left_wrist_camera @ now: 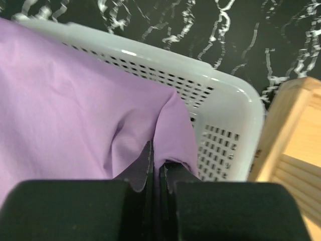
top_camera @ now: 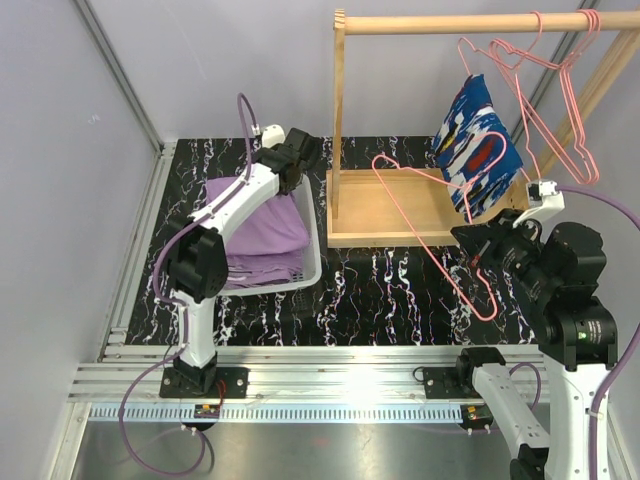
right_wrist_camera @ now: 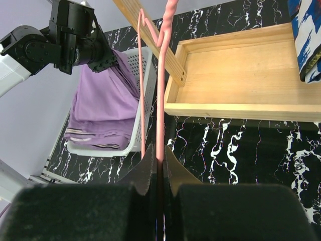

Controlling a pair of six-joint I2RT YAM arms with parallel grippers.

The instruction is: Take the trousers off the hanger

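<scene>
Top view: lilac trousers (top_camera: 262, 228) lie heaped in a white basket (top_camera: 280, 287) at 9 o'clock on the table (top_camera: 380, 290). Patterned blue trousers (top_camera: 478, 140) hang below the wooden rail (top_camera: 450, 22) at 2 o'clock.

Left wrist: left end effector (left_wrist_camera: 155, 163) pressed together, pinching a lilac fold near the basket corner.

Right wrist: right end effector (right_wrist_camera: 159, 165) clamped on the pink hanger (right_wrist_camera: 160, 100) wire.

No writing, brand, number or sign can be read in any view. The streaks on the blue trousers (top_camera: 478, 140), at 2 o'clock in the top view, form no letters.
</scene>
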